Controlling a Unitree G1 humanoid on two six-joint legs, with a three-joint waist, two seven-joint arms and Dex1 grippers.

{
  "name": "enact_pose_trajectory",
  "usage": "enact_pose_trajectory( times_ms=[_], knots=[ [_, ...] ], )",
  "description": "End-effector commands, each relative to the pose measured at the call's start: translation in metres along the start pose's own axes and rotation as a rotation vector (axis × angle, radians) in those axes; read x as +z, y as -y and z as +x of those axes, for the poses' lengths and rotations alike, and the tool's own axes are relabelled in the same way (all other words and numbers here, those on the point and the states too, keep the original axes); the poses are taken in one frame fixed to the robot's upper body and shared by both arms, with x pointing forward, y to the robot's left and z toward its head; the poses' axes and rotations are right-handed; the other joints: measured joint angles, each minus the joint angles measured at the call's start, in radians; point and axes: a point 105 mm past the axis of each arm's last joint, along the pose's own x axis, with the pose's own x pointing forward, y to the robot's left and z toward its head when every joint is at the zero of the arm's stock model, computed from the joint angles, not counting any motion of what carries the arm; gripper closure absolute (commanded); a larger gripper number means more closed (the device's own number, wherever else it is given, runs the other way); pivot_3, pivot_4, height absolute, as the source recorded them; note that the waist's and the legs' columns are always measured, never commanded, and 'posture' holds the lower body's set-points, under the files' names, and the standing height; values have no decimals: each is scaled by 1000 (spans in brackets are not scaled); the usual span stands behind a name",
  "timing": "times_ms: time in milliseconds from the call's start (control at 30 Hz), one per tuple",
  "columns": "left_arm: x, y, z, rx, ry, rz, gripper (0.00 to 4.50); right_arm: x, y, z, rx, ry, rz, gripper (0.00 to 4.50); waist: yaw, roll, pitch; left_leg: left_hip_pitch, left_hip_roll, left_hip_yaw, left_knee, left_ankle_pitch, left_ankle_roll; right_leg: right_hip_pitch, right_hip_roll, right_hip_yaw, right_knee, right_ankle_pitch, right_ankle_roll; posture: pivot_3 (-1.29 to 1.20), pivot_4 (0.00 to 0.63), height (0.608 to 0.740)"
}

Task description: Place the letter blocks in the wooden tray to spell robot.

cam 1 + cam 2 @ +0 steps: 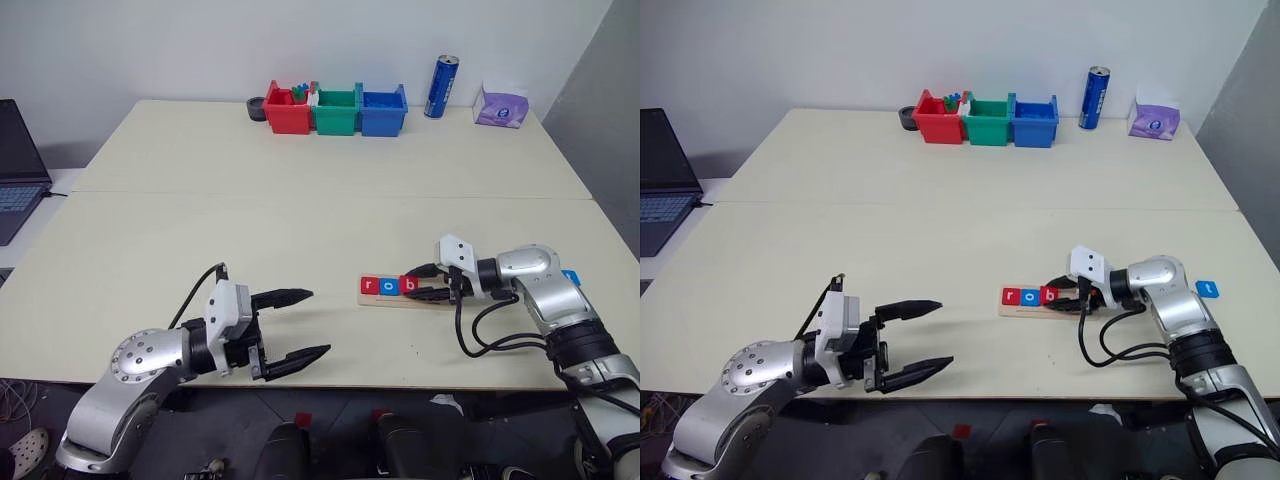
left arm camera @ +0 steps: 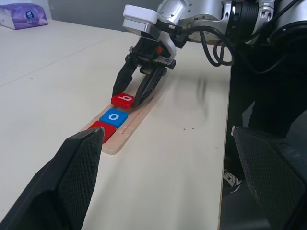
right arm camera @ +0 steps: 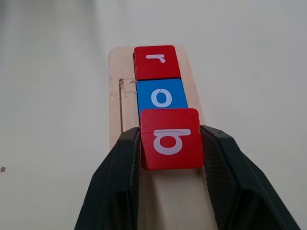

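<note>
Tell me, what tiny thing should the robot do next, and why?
Probably open the right end effector and let go: its fingers pinch the red square b tile, already sitting in the pale wooden tray to the right of the blue o tile.

Three letter blocks are sitting in the wooden tray [image 3: 115,86]: a red block [image 3: 156,62] showing a white "r", a blue block [image 3: 162,97] showing "o", and a red block [image 3: 170,138] showing "b". A loose blue block [image 1: 1207,289], lying at three o'clock from the tray on the table [image 1: 940,230], is showing "t".
</note>
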Motion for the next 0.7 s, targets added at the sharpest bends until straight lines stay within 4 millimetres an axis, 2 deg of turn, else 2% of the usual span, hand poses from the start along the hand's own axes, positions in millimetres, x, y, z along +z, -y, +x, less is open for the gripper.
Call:
enact_pose_trajectory(
  times_ms=[33, 500, 700],
  knots=[
    [6, 2, -1, -5, 7, 43, 0, 7, 6, -3, -12, 2, -50, 3037, 0, 0, 0, 0, 0, 0, 0, 0, 0, 0, 0, 0, 0, 0, 0, 0, 150, 740],
    [7, 3, 0, -7, 4, 47, 0, 4, 5, -3, 3, -21, -76, 3037, 0, 0, 0, 0, 0, 0, 0, 0, 0, 0, 0, 0, 0, 0, 0, 0, 150, 740],
    [8, 3, 1, -6, 4, 50, 0, 6, 7, -3, 4, -14, -77, 1066, 0, 0, 0, 0, 0, 0, 0, 0, 0, 0, 0, 0, 0, 0, 0, 0, 150, 740]
  ],
)
